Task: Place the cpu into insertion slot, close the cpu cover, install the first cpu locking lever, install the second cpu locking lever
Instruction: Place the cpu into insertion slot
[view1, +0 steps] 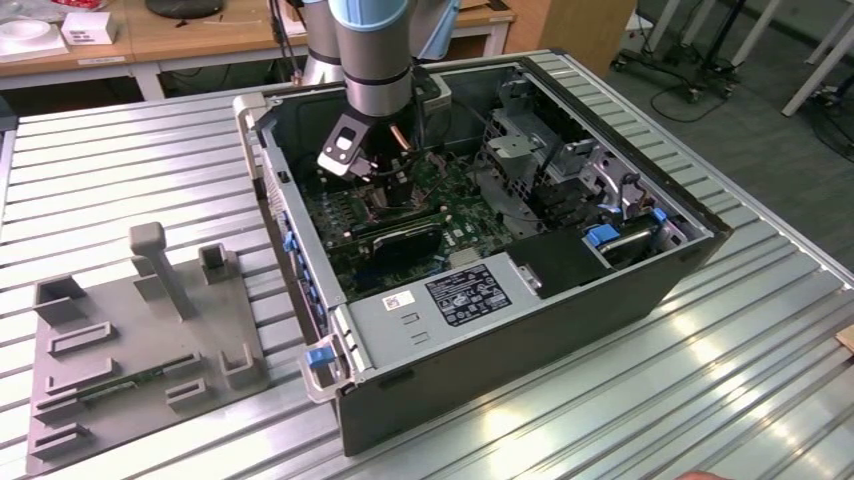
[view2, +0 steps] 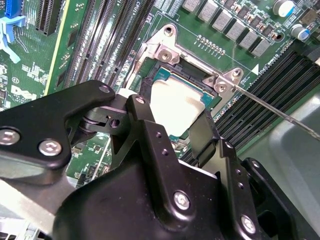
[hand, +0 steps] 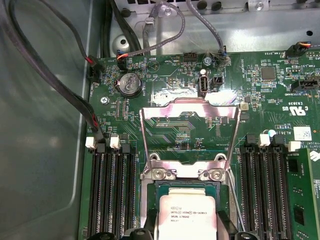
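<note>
The cpu (hand: 187, 212), a pale grey square chip, lies flat inside the insertion slot (hand: 150, 200) on the green motherboard; it shows again in the second wrist view (view2: 175, 100). The cpu cover (hand: 187, 132), a silvery frame with a square window, is swung back on its hinge, away from the slot. A thin wire locking lever (view2: 280, 115) sticks out unlatched beside the socket. My gripper (view2: 172, 117) hangs low, directly over the cpu, with its black body covering part of the chip. In the exterior view my gripper (view1: 380, 190) reaches down into the open computer case.
Long black memory slots (hand: 112, 195) flank the socket on both sides. Cable bundles (hand: 75, 95) run along the case wall. The case's metal walls (view1: 287, 200) and drive cage (view1: 534, 160) hem in the arm. A grey fixture plate (view1: 134, 340) lies at the exterior view's left.
</note>
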